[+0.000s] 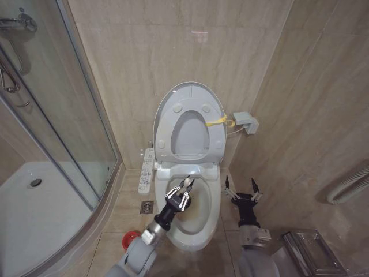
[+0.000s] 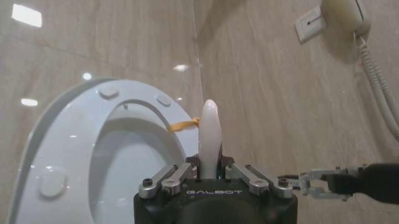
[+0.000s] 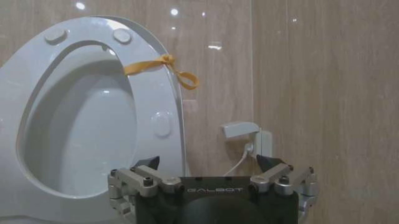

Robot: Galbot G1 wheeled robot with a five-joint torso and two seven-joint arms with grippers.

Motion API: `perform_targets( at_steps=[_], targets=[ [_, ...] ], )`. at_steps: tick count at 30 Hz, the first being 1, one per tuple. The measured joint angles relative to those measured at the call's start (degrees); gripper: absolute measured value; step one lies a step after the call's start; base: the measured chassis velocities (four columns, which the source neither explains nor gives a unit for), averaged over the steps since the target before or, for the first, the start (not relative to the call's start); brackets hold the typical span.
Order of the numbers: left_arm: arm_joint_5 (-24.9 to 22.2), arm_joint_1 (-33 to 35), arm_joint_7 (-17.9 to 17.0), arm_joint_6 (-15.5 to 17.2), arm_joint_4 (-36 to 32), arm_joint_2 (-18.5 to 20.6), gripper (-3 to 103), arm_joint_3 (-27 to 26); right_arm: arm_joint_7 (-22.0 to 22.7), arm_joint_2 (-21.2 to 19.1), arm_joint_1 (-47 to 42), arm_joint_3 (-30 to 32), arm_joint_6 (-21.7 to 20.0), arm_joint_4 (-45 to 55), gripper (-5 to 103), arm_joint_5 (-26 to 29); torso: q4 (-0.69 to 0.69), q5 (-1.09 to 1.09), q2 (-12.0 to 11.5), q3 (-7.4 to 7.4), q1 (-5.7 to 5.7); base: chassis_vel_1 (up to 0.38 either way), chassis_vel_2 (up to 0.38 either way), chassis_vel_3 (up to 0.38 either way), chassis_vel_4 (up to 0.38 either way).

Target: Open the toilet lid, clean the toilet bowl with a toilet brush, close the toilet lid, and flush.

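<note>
Now the left gripper (image 1: pixel 185 186) clenches the toilet brush (image 2: pixel 210 135) handle over the toilet bowl (image 1: pixel 212 222); the toilet lid (image 1: pixel 167 107) stands raised; right gripper (image 1: pixel 241 187) fingers spread beside it.

Toilet brush (image 2: pixel 210 135) bristle head hidden below left gripper (image 1: pixel 183 190). Red holder (image 1: pixel 131 239) partly behind left arm. Toilet bowl (image 1: pixel 214 203) left rim partly covered by arm. Right gripper (image 1: pixel 241 188) base cut by frame edge.

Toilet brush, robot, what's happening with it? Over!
Left gripper shut on toilet brush, over toilet bowl. Right gripper open, beside bowl. Toilet lid up. Nothing in the way.
</note>
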Motion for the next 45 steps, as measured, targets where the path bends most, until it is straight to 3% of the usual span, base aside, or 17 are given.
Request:
perform_targets(
  at_steps=[11, 16, 21, 25, 28, 38, 45],
  targets=[
    [1.61, 5.77, -1.66, -0.06, -5.25, 0.27, 19, -3.46, 0.00, 0.00, 0.00, 0.00, 0.00, 0.00, 100, 0.00, 0.00, 0.00, 0.00, 0.00, 0.00, 0.000, 0.000, 0.000, 0.000],
    [1.70, 10.64, -2.27, -0.08, -11.68, 1.64, 19, -6.15, 0.00, 0.00, 0.00, 0.00, 0.00, 0.00, 100, 0.00, 0.00, 0.00, 0.00, 0.00, 0.00, 0.000, 0.000, 0.000, 0.000],
    [4.17, 16.80, -5.99, -0.05, -16.83, 3.89, 19, -10.88, 0.00, 0.00, 0.00, 0.00, 0.00, 0.00, 100, 0.00, -0.01, 0.00, 0.00, 0.00, 0.00, 0.000, 0.000, 0.000, 0.000],
    [4.90, 19.91, -8.20, 0.45, -18.30, 3.55, 19, -13.75, 0.00, 0.00, 0.00, 0.00, 0.00, 0.00, 100, 0.00, 0.00, 0.00, 0.00, 0.00, 0.00, 0.000, 0.000, 0.000, 0.000],
    [5.85, 24.97, -11.52, 0.91, -19.91, 2.04, 19, -19.27, 0.00, 0.00, 0.00, 0.01, 0.00, 0.00, 100, 0.00, 0.02, 0.00, 0.00, 0.00, 0.00, 0.000, 0.000, 0.000, 0.000],
    [5.01, 29.35, -13.84, -2.71, -17.77, 2.02, 19, -26.19, 0.00, 0.00, 0.00, 0.00, 0.00, 0.00, 100, 0.00, 0.00, 0.00, 0.00, 0.00, 0.00, 0.000, 0.000, 0.000, 0.000],
    [1.54, 26.39, -12.42, -9.29, -8.66, 1.15, 19, -25.36, 0.00, 0.00, 0.00, 0.00, 0.00, 0.00, 100, 0.00, -0.01, 0.00, 0.00, 0.01, 0.00, 0.000, 0.000, 0.000, 0.000]
  ],
)
